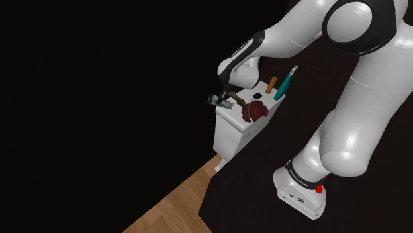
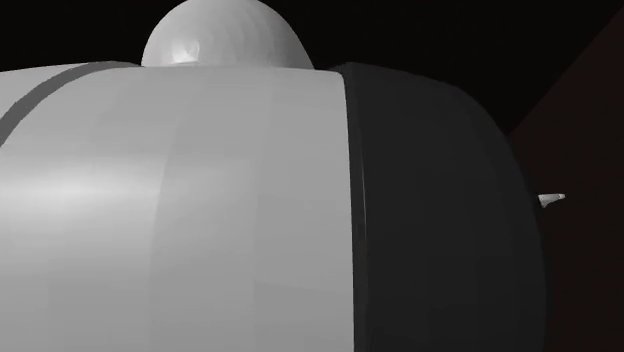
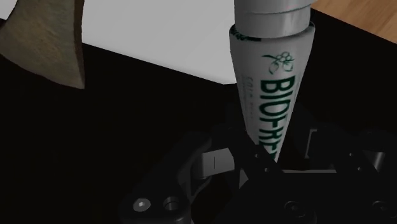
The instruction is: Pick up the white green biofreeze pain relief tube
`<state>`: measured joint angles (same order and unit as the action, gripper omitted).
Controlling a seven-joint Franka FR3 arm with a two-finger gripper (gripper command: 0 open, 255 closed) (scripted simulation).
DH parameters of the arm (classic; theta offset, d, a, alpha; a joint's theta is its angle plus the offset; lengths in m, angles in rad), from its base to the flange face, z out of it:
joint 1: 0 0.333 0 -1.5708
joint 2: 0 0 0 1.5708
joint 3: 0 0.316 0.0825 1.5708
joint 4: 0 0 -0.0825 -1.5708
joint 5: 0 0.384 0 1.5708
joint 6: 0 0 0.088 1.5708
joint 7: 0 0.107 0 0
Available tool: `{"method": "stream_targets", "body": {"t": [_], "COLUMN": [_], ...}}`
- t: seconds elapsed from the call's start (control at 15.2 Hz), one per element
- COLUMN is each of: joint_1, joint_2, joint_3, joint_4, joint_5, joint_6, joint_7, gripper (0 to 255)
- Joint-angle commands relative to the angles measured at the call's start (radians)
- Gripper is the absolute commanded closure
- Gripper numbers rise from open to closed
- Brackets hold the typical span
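The Biofreeze tube (image 3: 270, 95) is white with green lettering and a grey cap. It stands clasped between my black fingers, cap end pointing away from the hand. My gripper (image 3: 267, 153) is shut on the tube's flat end. In the shoulder view my gripper (image 1: 228, 99) hangs over the left end of a white cabinet top (image 1: 231, 129). There the tube (image 1: 214, 99) sticks out past the cabinet's edge toward that view's left, and seems to be off the surface.
A dark red object (image 1: 255, 111), a brown-handled tool (image 1: 271, 85) and a teal tool (image 1: 286, 83) lie on the cabinet top, close to the hand. A brown wedge (image 3: 48, 44) shows beside the gripper. Wood floor (image 1: 172, 205) lies below. The arm's link (image 2: 200, 220) blocks the second exterior view.
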<state>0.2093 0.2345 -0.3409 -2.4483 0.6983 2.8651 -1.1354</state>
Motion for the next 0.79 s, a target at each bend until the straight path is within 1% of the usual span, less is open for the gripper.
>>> {"method": "stream_targets", "body": {"t": [0.0,0.33,0.59,0.73], "joint_1": [0.018,0.057,0.075,0.074], "joint_2": [-0.028,-0.101,-0.158,-0.160], "joint_3": [-0.027,-0.088,-0.121,-0.121], "joint_4": [-0.007,-0.021,-0.026,-0.026], "joint_5": [-0.049,-0.184,-0.289,-0.293], "joint_6": [-0.015,-0.060,-0.099,-0.101], "joint_7": [0.040,0.149,0.233,0.236], "gripper": [255,255,255,255]}}
